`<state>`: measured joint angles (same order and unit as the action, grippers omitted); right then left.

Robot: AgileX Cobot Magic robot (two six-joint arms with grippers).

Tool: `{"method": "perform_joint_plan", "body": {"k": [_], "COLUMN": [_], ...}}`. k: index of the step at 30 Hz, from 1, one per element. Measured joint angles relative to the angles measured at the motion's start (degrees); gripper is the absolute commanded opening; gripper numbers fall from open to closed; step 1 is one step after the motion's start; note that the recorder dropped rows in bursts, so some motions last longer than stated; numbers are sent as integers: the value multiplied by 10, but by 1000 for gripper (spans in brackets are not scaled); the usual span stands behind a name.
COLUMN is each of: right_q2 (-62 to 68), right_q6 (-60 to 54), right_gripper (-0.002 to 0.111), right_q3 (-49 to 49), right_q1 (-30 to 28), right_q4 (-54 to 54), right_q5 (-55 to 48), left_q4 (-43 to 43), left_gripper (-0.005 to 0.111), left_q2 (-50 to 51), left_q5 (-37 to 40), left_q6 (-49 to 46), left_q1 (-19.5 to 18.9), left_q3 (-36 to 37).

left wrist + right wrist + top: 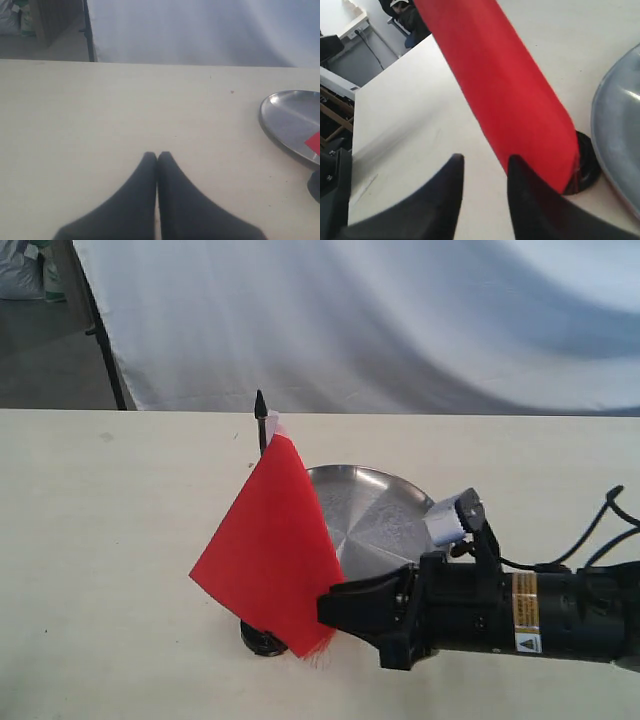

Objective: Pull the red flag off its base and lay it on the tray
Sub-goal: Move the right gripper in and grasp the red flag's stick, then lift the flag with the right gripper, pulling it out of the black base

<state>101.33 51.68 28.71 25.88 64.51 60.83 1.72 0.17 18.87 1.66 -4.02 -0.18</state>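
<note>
The red flag (265, 545) stands upright in its black base (262, 641) near the table's front, with the pole's pointed tip (260, 401) up. The cloth hangs diagonally. Just behind and to the right of it lies the steel tray (385, 505). My right gripper (328, 608) reaches in from the right at the cloth's lower corner. In the right wrist view it (485, 160) is open, with the flag (510, 95) beside one finger and the base (585, 165) beyond; nothing is between the fingers. My left gripper (157, 155) is shut over bare table, with the tray (280, 117) off to its side.
The table is a pale cream surface (100, 540). A white sheet (400, 320) hangs behind its far edge, with a black stand leg (105, 340) at the left. Cables (600, 530) trail from the right arm.
</note>
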Motion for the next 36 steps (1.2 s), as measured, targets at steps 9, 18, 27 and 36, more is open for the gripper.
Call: {"method": "perform_joint_plan", "body": {"k": [9, 18, 27, 36], "right_q2": [21, 22, 22, 22], "right_q6": [-42, -46, -54, -55], "right_gripper": [48, 48, 48, 0], "right_q3": [88, 139, 195, 205], "right_q1": [59, 105, 137, 149], "right_q4": [-7, -31, -66, -68], "right_q5": [-20, -162, -275, -308], "left_q4": [0, 0, 0, 0], "left_gripper": [0, 0, 0, 0], "left_q2": [0, 0, 0, 0], "left_q5": [0, 0, 0, 0], "left_q6": [0, 0, 0, 0], "left_q1": [0, 0, 0, 0], "left_q3": [0, 0, 0, 0]}}
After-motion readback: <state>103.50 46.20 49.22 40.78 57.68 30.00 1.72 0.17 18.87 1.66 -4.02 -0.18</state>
